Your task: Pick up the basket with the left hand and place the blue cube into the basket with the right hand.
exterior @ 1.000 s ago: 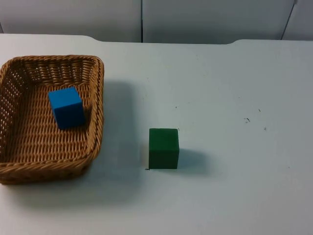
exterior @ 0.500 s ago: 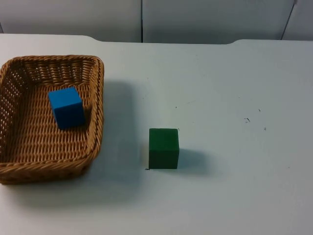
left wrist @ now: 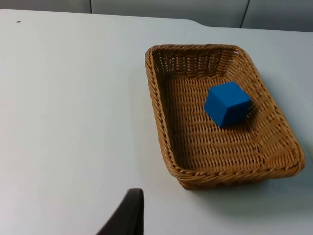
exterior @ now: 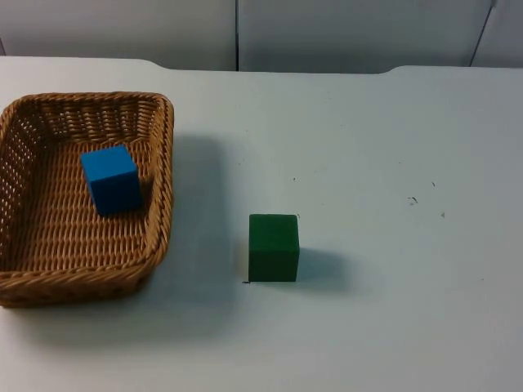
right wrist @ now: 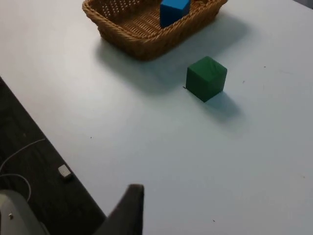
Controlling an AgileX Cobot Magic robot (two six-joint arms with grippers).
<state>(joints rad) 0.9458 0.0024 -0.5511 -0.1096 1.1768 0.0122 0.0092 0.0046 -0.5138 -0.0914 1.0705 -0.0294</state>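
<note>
the blue cube (exterior: 111, 180) is a plain, matte, bright blue block with crisp edges, its top face lighter than its sides. it sits inside the basket (exterior: 160, 204), on the woven floor, toward the far right part of the interior and close to the right wall without clearly touching it. in the left wrist view the cube (left wrist: 227, 104) stands turned a little, one corner toward the camera, flat on the weave.

the basket is a shallow, rectangular wicker tray of tan-brown cane with a braided rim (left wrist: 156, 98) and open weave along its far wall. it rests on the white table (exterior: 392, 147) at its left side, with a soft shadow to its right.

to the basket's right and a little nearer, apart from it, a dark green cube (exterior: 274, 247) stands on the table; the right wrist view shows it (right wrist: 206, 78) just beyond the basket's corner (right wrist: 142, 46).

the left gripper hangs back from the basket, one black fingertip (left wrist: 128, 215) showing above bare table; i cannot tell how far it is open, and it holds nothing visible. the right gripper is likewise away near the table's edge, one fingertip (right wrist: 128, 210) showing, opening unclear. past that edge lies dark floor (right wrist: 34, 161).
</note>
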